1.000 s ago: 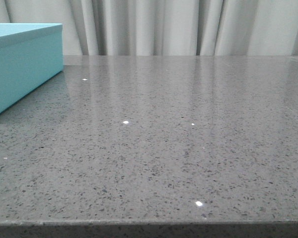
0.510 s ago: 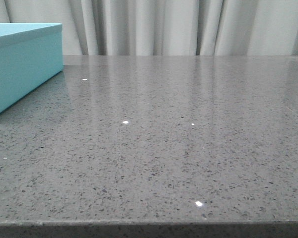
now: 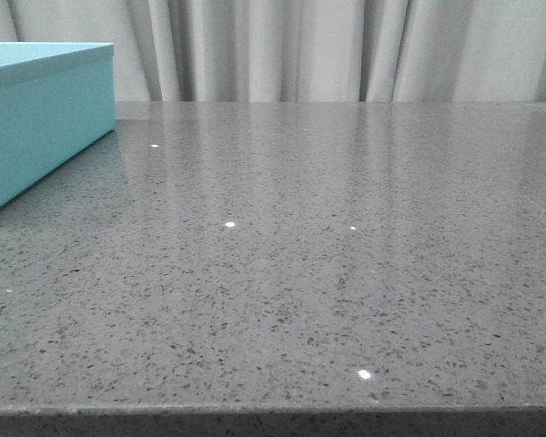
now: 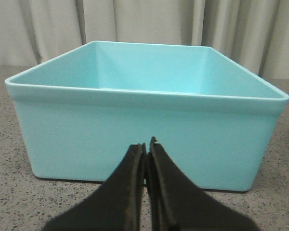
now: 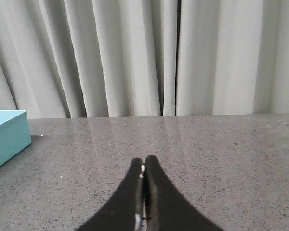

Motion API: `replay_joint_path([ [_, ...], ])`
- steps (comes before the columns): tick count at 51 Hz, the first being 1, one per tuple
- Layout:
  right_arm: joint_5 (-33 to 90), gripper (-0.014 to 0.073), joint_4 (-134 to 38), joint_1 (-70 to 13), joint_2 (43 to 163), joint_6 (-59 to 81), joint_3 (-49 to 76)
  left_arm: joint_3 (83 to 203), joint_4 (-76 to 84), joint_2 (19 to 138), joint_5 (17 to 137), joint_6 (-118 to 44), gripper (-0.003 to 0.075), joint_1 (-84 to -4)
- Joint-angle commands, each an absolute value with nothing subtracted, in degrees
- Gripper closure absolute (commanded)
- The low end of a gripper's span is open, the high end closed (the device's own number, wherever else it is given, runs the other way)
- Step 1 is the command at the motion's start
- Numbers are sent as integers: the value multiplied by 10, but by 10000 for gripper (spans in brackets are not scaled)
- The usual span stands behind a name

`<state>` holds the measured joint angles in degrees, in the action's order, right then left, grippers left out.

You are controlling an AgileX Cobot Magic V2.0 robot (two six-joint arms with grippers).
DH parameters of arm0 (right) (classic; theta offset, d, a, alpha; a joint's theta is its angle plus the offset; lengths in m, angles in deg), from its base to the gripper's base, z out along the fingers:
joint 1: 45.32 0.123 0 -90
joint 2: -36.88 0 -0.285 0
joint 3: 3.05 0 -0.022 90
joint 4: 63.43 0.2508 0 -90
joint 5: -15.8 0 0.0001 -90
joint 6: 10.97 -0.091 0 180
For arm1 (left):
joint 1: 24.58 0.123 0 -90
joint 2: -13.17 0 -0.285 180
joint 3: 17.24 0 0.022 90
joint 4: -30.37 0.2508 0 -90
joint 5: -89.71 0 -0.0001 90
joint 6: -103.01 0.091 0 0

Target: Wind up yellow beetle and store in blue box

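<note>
The blue box [image 3: 36, 118] is a large turquoise open box at the far left of the grey table. It fills the left wrist view [image 4: 144, 134], seen from one end with its inside empty as far as shows. My left gripper [image 4: 146, 146] is shut and empty, low over the table just in front of the box wall. My right gripper [image 5: 143, 162] is shut and empty, low over the table, with the box [image 5: 7, 137] off to its side. The yellow beetle is out of view in every frame. Neither gripper shows in the front view.
The grey speckled stone table [image 3: 328, 273] stretches to pale curtains [image 3: 346, 45] at the back. Its front edge runs along the bottom of the front view.
</note>
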<state>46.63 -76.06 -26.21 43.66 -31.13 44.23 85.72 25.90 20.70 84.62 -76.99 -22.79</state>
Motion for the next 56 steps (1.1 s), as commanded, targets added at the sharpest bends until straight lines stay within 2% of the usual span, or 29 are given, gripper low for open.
replay_joint_path([
  [1,420,629,-773,-263,430,-307,431,833,258,188,890,-774,741,-227],
  [19,408,629,-773,-266,430,-307,443,833,258,188,890,-774,741,-227],
  [26,359,629,-774,-281,430,-307,469,833,258,188,890,-774,741,-227],
  [33,287,629,-768,-314,430,-301,508,833,258,188,890,-774,741,-227],
  [38,228,629,-726,-355,430,-245,545,833,258,188,890,-774,741,-227],
  [48,195,629,-641,-426,430,-155,593,833,258,188,890,-774,741,-227],
  [56,166,629,-641,-472,430,-155,645,833,258,188,890,-774,741,-227],
])
